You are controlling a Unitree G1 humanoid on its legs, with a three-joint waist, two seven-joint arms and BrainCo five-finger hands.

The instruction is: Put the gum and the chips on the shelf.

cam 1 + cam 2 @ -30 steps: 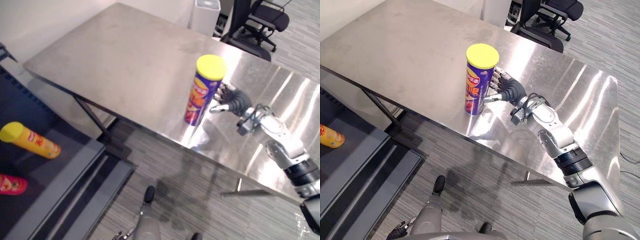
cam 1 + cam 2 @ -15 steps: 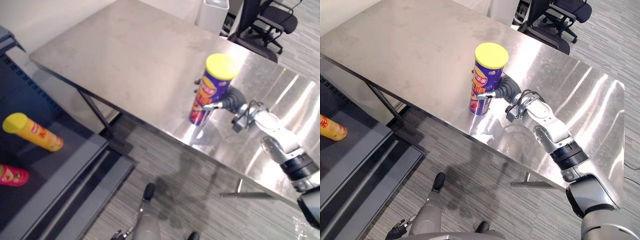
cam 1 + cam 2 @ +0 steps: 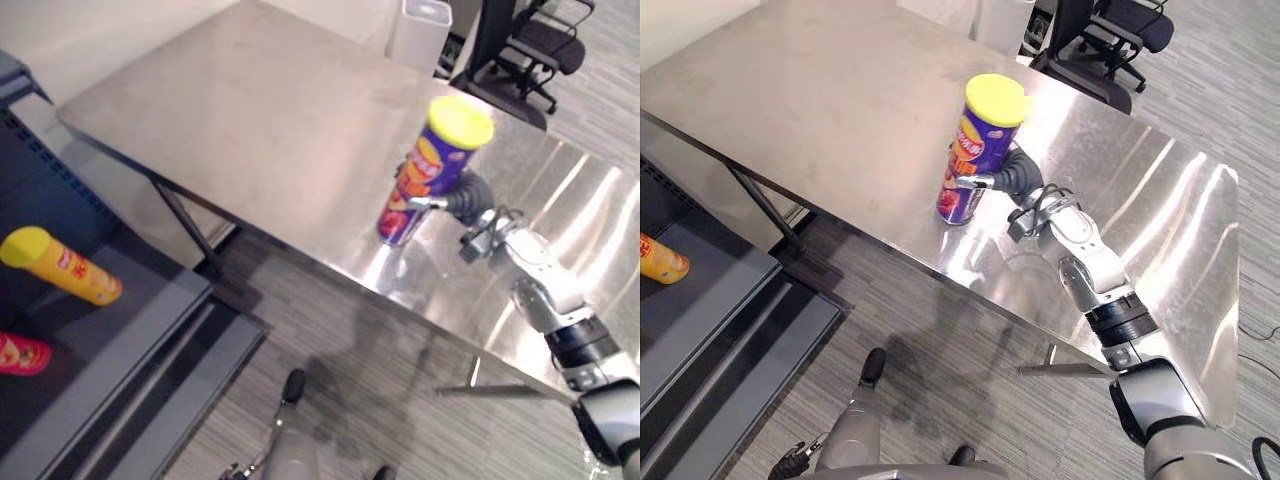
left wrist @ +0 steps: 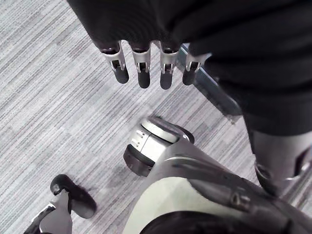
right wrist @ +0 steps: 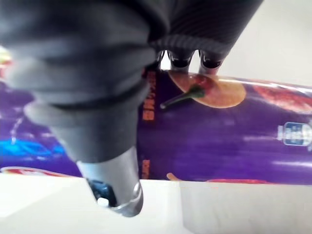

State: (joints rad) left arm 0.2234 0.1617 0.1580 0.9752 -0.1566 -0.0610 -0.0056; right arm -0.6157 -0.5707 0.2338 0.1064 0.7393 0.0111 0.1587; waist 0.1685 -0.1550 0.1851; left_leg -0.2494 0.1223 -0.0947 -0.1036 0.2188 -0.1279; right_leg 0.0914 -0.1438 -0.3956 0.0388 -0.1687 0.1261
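Note:
A purple chips can with a yellow lid stands tilted on the steel table, near its front edge, with its top leaning toward my right arm. My right hand is shut on the can: the thumb lies across the near side and the fingers reach round the far side. My left hand hangs open over the striped floor, fingers straight.
A dark shelf stands low at the left, with a yellow tube and a red tube standing on it. Behind the table are a white bin and black office chairs.
My right hand went from open beside the can to shut round it. The can, upright before, now leans with its lid toward my right arm.

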